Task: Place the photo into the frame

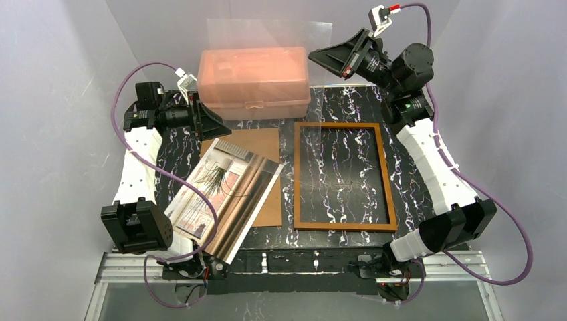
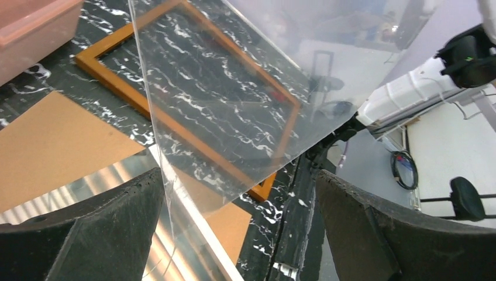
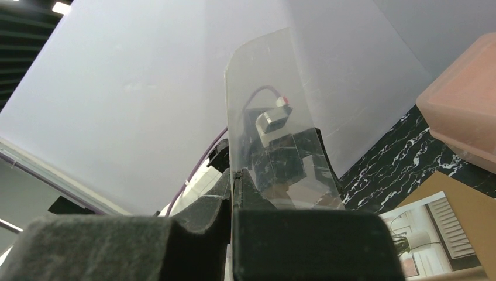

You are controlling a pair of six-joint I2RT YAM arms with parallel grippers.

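The right claw (image 3: pixel 234 193) is clenched on the clear sheet (image 3: pixel 275 117), a pinch only its wrist view shows. The overhead view shows the photo (image 1: pixel 220 194) face up across the backing board (image 1: pixel 257 144), left of the frame (image 1: pixel 341 175). The left claw (image 1: pixel 224 127) gapes wide above the board's far corner, and the right arm is raised beyond the frame.

L arm (image 1: pixel 137 170) & R arm (image 1: pixel 434 157): white shells, blk joints, purple cables (image 1: pixel 509 215).
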